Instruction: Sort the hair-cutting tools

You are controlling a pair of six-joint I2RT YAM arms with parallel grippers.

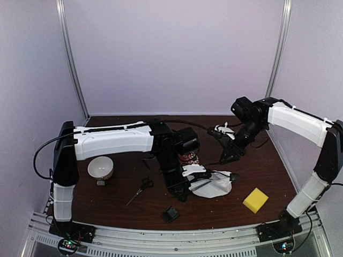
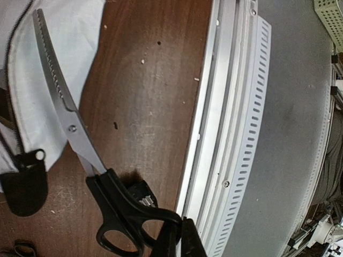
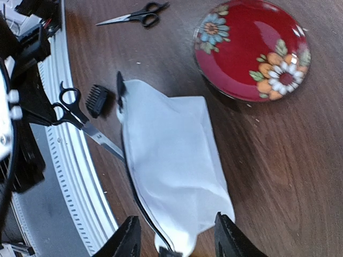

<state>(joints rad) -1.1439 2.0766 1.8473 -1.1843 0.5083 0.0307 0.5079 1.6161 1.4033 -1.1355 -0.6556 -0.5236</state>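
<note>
Scissors [image 2: 80, 142] clamped at the handle in left gripper [image 2: 179, 239], blade over white pouch [image 3: 171, 160]. Right gripper [image 3: 178, 231] fingers apart, pouch end below them. Beyond: attachment block [image 3: 96, 100], second scissors [image 3: 134, 15], red plate [image 3: 252, 48]

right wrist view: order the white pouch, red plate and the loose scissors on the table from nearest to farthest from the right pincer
From the right pincer:
1. white pouch: nearest, lying just under the open pincer.
2. red plate: beyond the pouch, upper right of the view.
3. loose scissors: farthest, at the top edge, left of the plate.
</note>
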